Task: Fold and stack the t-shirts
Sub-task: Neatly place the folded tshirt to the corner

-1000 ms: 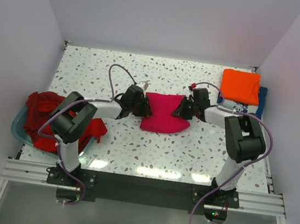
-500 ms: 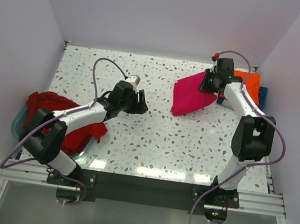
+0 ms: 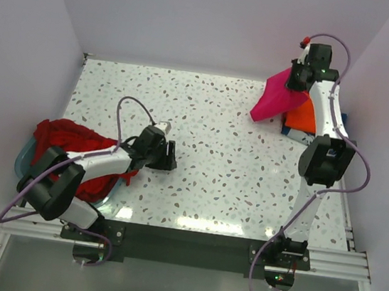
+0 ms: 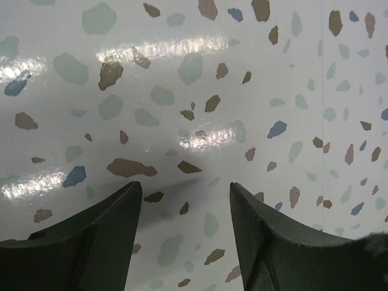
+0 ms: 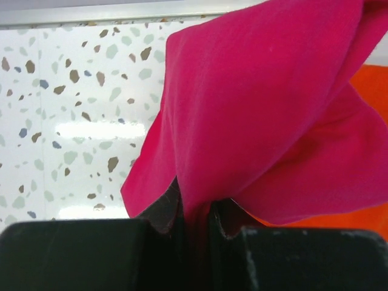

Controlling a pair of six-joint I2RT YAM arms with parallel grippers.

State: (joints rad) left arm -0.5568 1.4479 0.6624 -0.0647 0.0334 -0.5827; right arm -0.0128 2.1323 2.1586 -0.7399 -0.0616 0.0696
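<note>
My right gripper [image 3: 298,77] is shut on the folded magenta-pink t-shirt [image 3: 276,99] and holds it in the air at the far right, above the folded orange t-shirt [image 3: 303,118]. The pink cloth [image 5: 267,103] hangs from my closed jaws in the right wrist view, with orange cloth [image 5: 373,85] behind it. A navy blue shirt [image 3: 341,127] lies under the orange one. My left gripper [image 3: 170,158] is open and empty, low over bare speckled table [image 4: 182,109]. Dark red t-shirts [image 3: 72,145] sit in a heap at the left.
A pale blue plastic tub [image 3: 23,163] holds the dark red heap at the table's left edge. White walls close the table at the back and both sides. A metal rail runs along the near edge.
My right gripper has lifted the pink t-shirt from the table's middle up and to the far right, over the orange shirt. My left gripper let go of it and drew back toward the near left.
</note>
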